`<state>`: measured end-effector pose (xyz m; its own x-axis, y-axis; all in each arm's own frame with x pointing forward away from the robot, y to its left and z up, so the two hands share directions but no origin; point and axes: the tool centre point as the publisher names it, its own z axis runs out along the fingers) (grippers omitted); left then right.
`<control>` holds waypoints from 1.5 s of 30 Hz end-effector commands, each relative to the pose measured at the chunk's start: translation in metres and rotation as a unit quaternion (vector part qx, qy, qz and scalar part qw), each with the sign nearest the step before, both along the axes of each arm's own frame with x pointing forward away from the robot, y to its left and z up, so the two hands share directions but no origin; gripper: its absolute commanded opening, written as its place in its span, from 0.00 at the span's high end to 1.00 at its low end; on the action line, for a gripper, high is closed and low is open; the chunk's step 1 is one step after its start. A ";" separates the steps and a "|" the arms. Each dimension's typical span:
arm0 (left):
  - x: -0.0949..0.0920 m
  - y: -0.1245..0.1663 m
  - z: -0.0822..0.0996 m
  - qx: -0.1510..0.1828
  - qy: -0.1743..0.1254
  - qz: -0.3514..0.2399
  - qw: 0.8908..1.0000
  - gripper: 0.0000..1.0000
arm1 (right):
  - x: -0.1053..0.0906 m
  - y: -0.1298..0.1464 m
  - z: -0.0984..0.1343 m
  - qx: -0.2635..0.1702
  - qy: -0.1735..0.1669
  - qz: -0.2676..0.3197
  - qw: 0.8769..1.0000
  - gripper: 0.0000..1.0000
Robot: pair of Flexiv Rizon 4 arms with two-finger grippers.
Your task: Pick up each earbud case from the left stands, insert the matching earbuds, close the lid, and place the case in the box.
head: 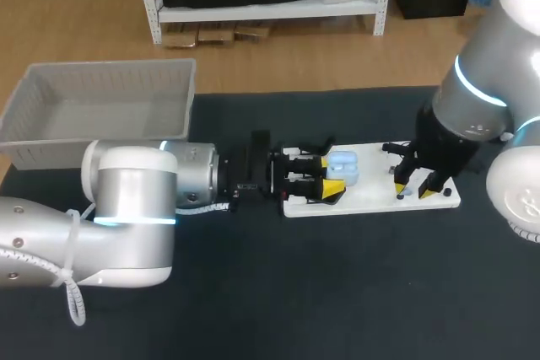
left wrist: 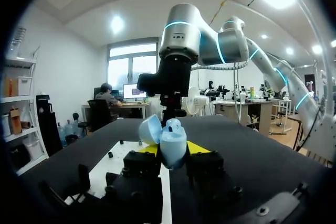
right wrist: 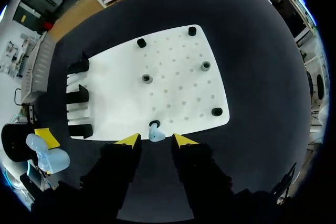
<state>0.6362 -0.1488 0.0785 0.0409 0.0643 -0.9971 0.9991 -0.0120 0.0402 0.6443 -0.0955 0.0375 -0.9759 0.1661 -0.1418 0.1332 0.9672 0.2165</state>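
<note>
A light blue earbud case [left wrist: 172, 145] with its lid swung open is held upright by my left gripper [left wrist: 172, 151], which is shut on it just above the white board [head: 371, 196]. The case [head: 342, 166] hangs over the board's left part in the head view. My right gripper [right wrist: 156, 141] points down over the board's right end. A small light blue earbud [right wrist: 156, 136] sits between its yellow tips by a black peg [right wrist: 154, 124], with a gap on each side. That gripper is open. The held case [right wrist: 48, 157] also shows beside it.
Black case stands [right wrist: 79, 93] line the white board's [right wrist: 173, 77] left edge, and several small black pegs [right wrist: 147, 78] dot its surface. A grey plastic basket [head: 101, 111] stands at the table's back left. Dark mat covers the table around the board.
</note>
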 end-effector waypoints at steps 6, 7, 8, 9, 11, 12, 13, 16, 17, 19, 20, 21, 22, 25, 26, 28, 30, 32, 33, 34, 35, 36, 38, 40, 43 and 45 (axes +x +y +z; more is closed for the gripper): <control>-0.002 0.000 0.000 0.001 -0.001 0.004 1.000 1.00 | 0.007 0.002 -0.005 -0.001 0.007 0.005 1.000 0.64; -0.002 0.000 0.000 0.001 -0.001 0.004 1.000 1.00 | 0.007 0.002 -0.006 -0.002 0.007 0.006 1.000 0.64; -0.002 0.000 0.000 0.001 -0.001 0.004 1.000 1.00 | 0.007 0.002 -0.006 -0.002 0.007 0.006 1.000 0.64; -0.002 0.000 0.000 0.001 -0.001 0.004 1.000 1.00 | 0.007 0.002 -0.007 -0.003 0.008 0.006 1.000 0.65; -0.002 0.000 0.000 0.001 -0.001 0.004 1.000 1.00 | 0.008 0.002 -0.007 -0.003 0.008 0.007 1.000 0.65; -0.002 0.000 0.000 0.001 -0.001 0.004 1.000 1.00 | 0.008 0.002 -0.007 -0.004 0.008 0.006 1.000 0.65; -0.002 0.000 0.000 0.001 -0.001 0.004 1.000 1.00 | 0.008 0.001 -0.008 -0.004 0.009 0.006 1.000 0.66; -0.002 0.000 0.000 0.001 -0.001 0.004 1.000 1.00 | 0.009 0.000 -0.008 -0.006 0.009 0.005 1.000 0.67; -0.002 0.000 0.000 0.001 -0.001 0.004 1.000 1.00 | 0.009 0.000 -0.008 -0.005 0.010 0.005 1.000 0.68; -0.002 0.000 0.000 0.001 -0.001 0.004 1.000 1.00 | 0.009 0.000 -0.008 -0.006 0.010 0.005 1.000 0.70; -0.002 0.000 0.000 0.001 -0.001 0.004 1.000 1.00 | 0.009 0.000 -0.008 -0.006 0.011 0.005 1.000 0.71; -0.002 0.000 0.000 0.001 -0.001 0.004 1.000 1.00 | 0.009 0.000 -0.008 -0.006 0.011 0.005 1.000 0.71; -0.002 0.000 0.000 0.001 -0.001 0.004 1.000 1.00 | 0.010 0.000 -0.008 -0.006 0.012 0.004 1.000 0.71; -0.002 0.000 0.000 0.001 -0.001 0.004 1.000 1.00 | 0.010 0.000 -0.009 -0.006 0.014 0.005 1.000 0.72; -0.002 0.000 0.000 0.001 -0.001 0.004 1.000 1.00 | 0.009 0.001 -0.009 -0.006 0.014 0.005 1.000 0.73; -0.002 0.000 0.000 0.001 -0.001 0.004 1.000 1.00 | 0.009 0.001 -0.009 -0.007 0.015 0.005 1.000 0.73; -0.002 0.000 0.000 0.001 -0.001 0.004 1.000 1.00 | 0.009 0.002 -0.009 -0.008 0.016 0.006 1.000 0.75; -0.002 0.000 0.000 0.001 -0.001 0.004 1.000 1.00 | 0.009 0.002 -0.010 -0.009 0.017 0.006 1.000 0.77; -0.002 0.000 0.000 0.001 -0.001 0.004 1.000 1.00 | 0.008 0.002 -0.010 -0.010 0.018 0.006 1.000 0.80; -0.002 0.000 0.000 0.001 -0.001 0.004 1.000 1.00 | 0.008 0.003 -0.010 -0.010 0.018 0.006 1.000 0.82; -0.002 0.000 0.000 0.001 -0.001 0.004 1.000 1.00 | 0.007 0.003 -0.010 -0.011 0.018 0.006 1.000 0.84; -0.002 0.000 0.000 0.001 -0.001 0.004 1.000 1.00 | 0.007 0.003 -0.010 -0.011 0.019 0.007 1.000 0.90; -0.002 0.000 0.000 0.001 -0.001 0.004 1.000 1.00 | 0.007 0.003 -0.010 -0.012 0.019 0.007 1.000 0.99; -0.002 0.000 0.000 0.001 -0.001 0.004 1.000 1.00 | 0.006 0.003 -0.009 -0.013 0.019 0.007 1.000 1.00; -0.002 0.000 0.000 0.001 -0.001 0.004 1.000 1.00 | 0.005 0.002 -0.008 -0.014 0.018 0.006 1.000 1.00; -0.002 0.000 0.000 0.001 -0.001 0.004 1.000 1.00 | 0.004 0.002 -0.006 -0.015 0.017 0.006 1.000 1.00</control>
<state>0.6362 -0.1489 0.0785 0.0409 0.0643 -0.9971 0.9991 -0.0119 0.0402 0.6497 -0.0932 0.0281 -0.9821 0.1505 -0.1129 0.1281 0.9744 0.1850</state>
